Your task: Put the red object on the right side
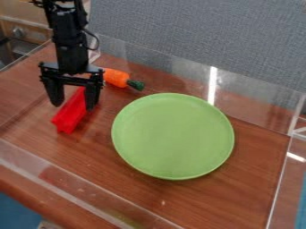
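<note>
Round lime-green plastic plate (174, 136) sits nearest on the brown wood-grain counter (257, 121), nothing on it. Left of it lies the bright red ridged plastic bar (73, 112), flat, left side of the counter. Black two-finger tool (72, 89) hangs over the bar's far end, jaws spread wide, gripping nothing. Risk: fingers straddle the end, not the middle, so the bar may pivot or slip when lifted. Orange toy carrot with dark green tip (120, 80) lies just behind and could get nudged.
</note>
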Tool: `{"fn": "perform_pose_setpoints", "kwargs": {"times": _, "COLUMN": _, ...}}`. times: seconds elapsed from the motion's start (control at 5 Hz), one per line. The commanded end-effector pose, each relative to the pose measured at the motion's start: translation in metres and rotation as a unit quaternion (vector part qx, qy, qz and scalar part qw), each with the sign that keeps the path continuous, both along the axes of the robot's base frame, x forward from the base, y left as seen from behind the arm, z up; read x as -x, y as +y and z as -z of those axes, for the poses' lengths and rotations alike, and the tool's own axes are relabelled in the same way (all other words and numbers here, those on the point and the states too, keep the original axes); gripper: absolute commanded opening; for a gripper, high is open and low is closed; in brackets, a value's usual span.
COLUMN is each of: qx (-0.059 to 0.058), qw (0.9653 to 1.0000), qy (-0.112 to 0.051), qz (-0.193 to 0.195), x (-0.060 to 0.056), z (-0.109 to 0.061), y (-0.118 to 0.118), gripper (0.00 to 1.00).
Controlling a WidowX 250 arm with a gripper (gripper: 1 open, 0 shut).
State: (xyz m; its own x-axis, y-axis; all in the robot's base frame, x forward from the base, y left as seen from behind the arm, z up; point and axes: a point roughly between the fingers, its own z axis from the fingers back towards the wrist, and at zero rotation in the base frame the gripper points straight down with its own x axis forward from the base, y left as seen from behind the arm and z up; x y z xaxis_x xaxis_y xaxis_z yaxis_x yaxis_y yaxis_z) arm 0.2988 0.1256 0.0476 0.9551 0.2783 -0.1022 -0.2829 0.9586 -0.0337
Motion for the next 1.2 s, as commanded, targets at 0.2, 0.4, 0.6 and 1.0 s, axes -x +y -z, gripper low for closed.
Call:
{"fn": "perform_pose_setpoints", "kwargs": {"times": 0.2, "qx": -0.013, "qw": 0.9991, "qy": -0.024, "qz": -0.031, "x": -0.017, "z": -0.002, "y": -0.001, "gripper": 1.00}}
{"fn": "perform_pose_setpoints", "kwargs": {"times": 0.4, "qx": -0.015, "qw": 0.9992, "qy": -0.025, "qz": -0.029, "x": -0.016, "z": 0.003, "y": 0.000, "gripper": 1.00}}
{"fn": "perform_pose_setpoints", "kwargs": {"times": 0.6, "qx": -0.017, "qw": 0.9992, "qy": -0.028, "qz": -0.025, "x": -0.016, "z": 0.007, "y": 0.003, "gripper": 1.00}}
{"fn": "perform_pose_setpoints", "kwargs": {"times": 1.0, "qx": -0.019, "qw": 0.9991, "qy": -0.036, "qz": -0.013, "x": -0.022, "z": -0.005, "y": -0.007, "gripper": 1.00}}
